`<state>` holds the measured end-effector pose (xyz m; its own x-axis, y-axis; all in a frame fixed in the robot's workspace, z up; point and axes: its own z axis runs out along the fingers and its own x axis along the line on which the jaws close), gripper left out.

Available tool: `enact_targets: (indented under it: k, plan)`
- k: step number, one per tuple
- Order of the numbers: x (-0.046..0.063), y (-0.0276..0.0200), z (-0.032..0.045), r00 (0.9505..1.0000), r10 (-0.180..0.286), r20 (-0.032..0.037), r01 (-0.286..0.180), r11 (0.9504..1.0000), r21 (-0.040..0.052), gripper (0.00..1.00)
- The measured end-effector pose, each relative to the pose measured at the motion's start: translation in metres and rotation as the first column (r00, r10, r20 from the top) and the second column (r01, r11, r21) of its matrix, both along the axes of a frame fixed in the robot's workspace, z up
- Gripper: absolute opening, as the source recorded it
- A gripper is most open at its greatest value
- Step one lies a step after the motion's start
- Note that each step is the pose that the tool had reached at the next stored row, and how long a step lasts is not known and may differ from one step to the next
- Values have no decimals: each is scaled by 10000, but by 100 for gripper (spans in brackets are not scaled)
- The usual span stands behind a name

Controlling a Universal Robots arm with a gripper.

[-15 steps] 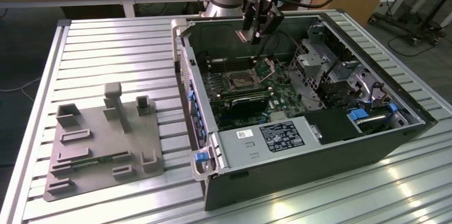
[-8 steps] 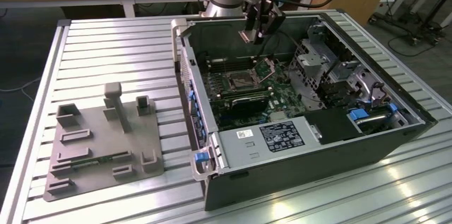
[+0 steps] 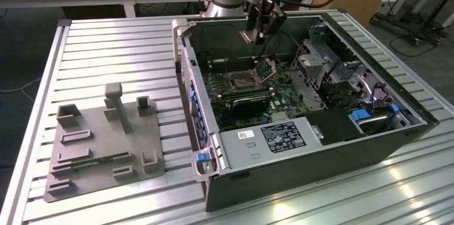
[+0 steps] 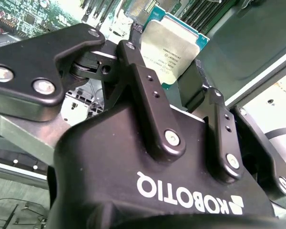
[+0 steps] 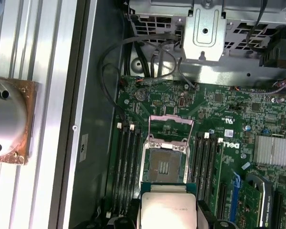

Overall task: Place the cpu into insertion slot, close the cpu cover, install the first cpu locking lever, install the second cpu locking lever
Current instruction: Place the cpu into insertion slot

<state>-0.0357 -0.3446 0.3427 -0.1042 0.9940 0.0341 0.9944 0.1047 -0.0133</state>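
Silver-grey metal glints between the jaws: the cpu (image 4: 174, 43) is clamped there by two opposite edges, its flat top turned toward the second wrist camera. From where I stand, the gripper (image 3: 255, 34) hangs over the open computer case (image 3: 298, 174), apart from the green board. Below the jaws and a little ahead of them, in the first wrist view, lies the insertion slot (image 5: 164, 164), bare, its contacts showing. Just beyond it the cpu cover (image 5: 171, 117) stands tipped up, open. Black memory slots (image 5: 126, 167) flank the insertion slot on both sides.
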Motion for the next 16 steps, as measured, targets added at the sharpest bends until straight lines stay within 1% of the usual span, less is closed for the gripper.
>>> enact_targets:
  k: [2,5,7,11,12,16]
  plan:
    - [0,0,-5,9994,-338,1,338,9994,0,54]
    - [0,0,-14,9968,-796,2,796,9968,0,54]
    - [-1,0,-20,9965,-840,22,840,9965,2,54]
    - [-5,0,-46,9964,-838,137,838,9965,12,54]
    - [-5,0,-56,9964,-838,155,838,9965,14,54]
    - [-5,0,-88,9964,-838,161,838,9965,15,54]
